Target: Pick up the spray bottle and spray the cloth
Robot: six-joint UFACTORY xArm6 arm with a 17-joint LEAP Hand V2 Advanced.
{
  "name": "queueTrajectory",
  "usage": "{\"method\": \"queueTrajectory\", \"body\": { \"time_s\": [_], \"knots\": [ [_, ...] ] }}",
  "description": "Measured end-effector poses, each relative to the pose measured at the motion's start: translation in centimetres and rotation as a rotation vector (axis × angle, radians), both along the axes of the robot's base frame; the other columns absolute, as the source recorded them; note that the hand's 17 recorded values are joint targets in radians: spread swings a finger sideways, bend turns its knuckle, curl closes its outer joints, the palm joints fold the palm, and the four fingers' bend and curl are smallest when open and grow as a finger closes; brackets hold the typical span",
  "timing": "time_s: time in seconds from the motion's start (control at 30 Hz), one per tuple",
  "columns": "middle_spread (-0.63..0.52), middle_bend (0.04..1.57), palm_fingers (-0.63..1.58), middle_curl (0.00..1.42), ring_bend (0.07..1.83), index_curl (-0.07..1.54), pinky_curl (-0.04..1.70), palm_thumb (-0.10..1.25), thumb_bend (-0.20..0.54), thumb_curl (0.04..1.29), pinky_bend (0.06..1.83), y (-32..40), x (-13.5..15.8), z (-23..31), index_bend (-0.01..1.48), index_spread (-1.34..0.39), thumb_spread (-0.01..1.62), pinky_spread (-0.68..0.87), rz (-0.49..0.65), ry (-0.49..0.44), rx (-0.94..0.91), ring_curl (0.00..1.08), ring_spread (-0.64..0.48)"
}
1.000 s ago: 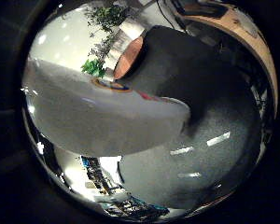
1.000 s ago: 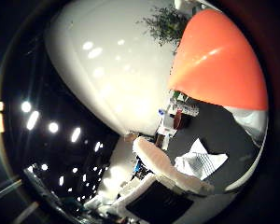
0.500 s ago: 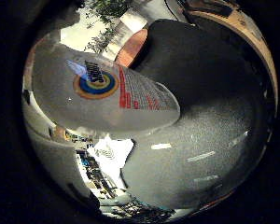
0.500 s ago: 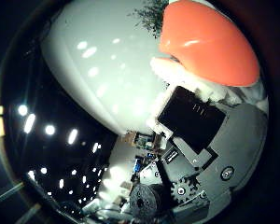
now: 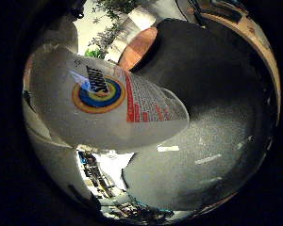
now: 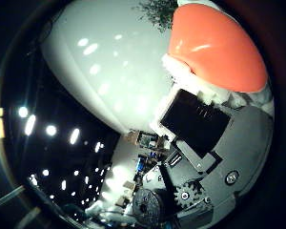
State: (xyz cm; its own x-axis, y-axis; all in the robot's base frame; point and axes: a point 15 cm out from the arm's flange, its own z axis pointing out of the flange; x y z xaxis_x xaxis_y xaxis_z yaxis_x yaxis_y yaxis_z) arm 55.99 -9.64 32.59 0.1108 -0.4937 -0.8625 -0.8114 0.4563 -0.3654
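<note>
Dark, speckled tabletop (image 5: pixel 226 117) fills the right side of the little-finger view, with green foliage (image 5: pixel 108 28) seen at the upper edge. At the left of that frame a white spray bottle (image 5: pixel 108 108) — its label ringed in coloured circles — is seen large and close to the palm. In the thumb-side view its orange sprayer head (image 6: pixel 214 47) occupies the upper right, and the hand (image 6: pixel 200 143) is curled against the bottle just below it, a finger folded in — the bottle is held.
</note>
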Motion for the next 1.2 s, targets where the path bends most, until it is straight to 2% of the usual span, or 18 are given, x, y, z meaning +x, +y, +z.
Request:
{"method": "queueTrajectory", "body": {
  "time_s": [0.17,0.3,0.8,0.97,1.2],
  "knots": [
    [-0.19,1.31,1.23,0.70,1.43,0.68,0.55,1.05,-0.014,0.92,1.36,-1.1,-1.9,2.3,1.13,-0.28,0.74,-0.27,0.004,-0.001,-0.089,0.57,-0.21],
    [-0.19,1.32,1.23,0.70,1.44,0.68,0.56,1.04,-0.012,0.95,1.35,-1.8,-4.4,6.3,1.13,-0.29,0.73,-0.27,0.012,-0.026,-0.172,0.57,-0.21],
    [-0.18,1.33,1.23,0.69,1.45,0.68,0.61,1.02,-0.017,1.01,1.32,8.3,-14.7,20.6,1.14,-0.29,0.63,-0.28,0.314,-0.081,-0.333,0.56,-0.21],
    [-0.19,1.34,1.23,0.69,1.45,0.68,0.62,1.02,-0.016,1.02,1.31,12.8,-16.6,22.5,1.14,-0.29,0.62,-0.28,0.390,-0.083,-0.383,0.56,-0.21],
    [-0.19,1.34,1.23,0.69,1.45,0.68,0.63,1.02,-0.016,1.03,1.31,20.7,-17.4,21.9,1.14,-0.29,0.59,-0.28,0.538,-0.018,-0.501,0.56,-0.21]
  ]
}}
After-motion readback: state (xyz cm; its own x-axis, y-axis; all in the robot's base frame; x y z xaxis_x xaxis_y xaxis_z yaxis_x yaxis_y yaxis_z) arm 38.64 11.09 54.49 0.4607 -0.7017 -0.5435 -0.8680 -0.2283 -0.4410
